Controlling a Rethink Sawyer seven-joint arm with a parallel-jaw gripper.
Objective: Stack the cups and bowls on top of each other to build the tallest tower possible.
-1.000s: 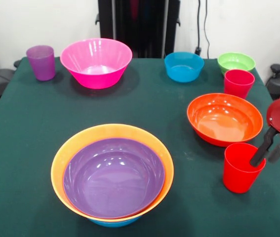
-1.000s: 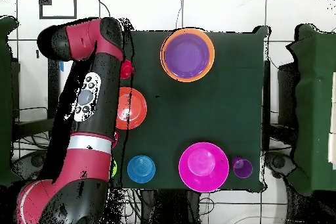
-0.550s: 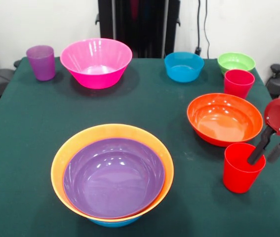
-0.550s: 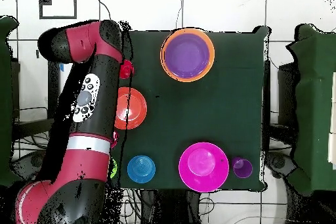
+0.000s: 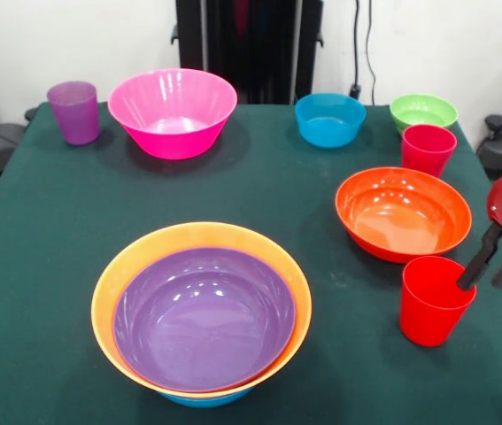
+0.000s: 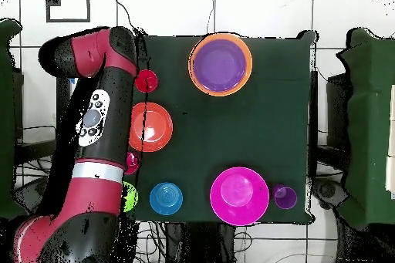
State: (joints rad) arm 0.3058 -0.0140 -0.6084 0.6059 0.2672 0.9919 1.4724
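Observation:
My gripper [image 5: 483,282] is open at the table's right edge. One fingertip [image 5: 463,283] hangs at the right rim of the near red cup [image 5: 432,305]; the other is outside the cup's wall. The cup [image 6: 146,81] stands upright. The tower [image 5: 202,319] is at the front: a purple bowl [image 6: 221,61] nested in an orange one, with a blue rim showing underneath. A red-orange bowl [image 5: 401,212], a second red cup [image 5: 428,148], a green bowl [image 5: 423,111], a blue bowl [image 5: 329,119], a pink bowl [image 5: 173,111] and a purple cup [image 5: 73,112] stand apart.
The green cloth table [image 5: 47,230] ends just right of the gripper. In the overhead view the arm [image 6: 96,136] lies along the table's left side, over part of the red-orange bowl [image 6: 151,126] and the second red cup [image 6: 133,161].
The gripper has shifted right, its inner finger still near the rim of the red cup. The cup has not moved.

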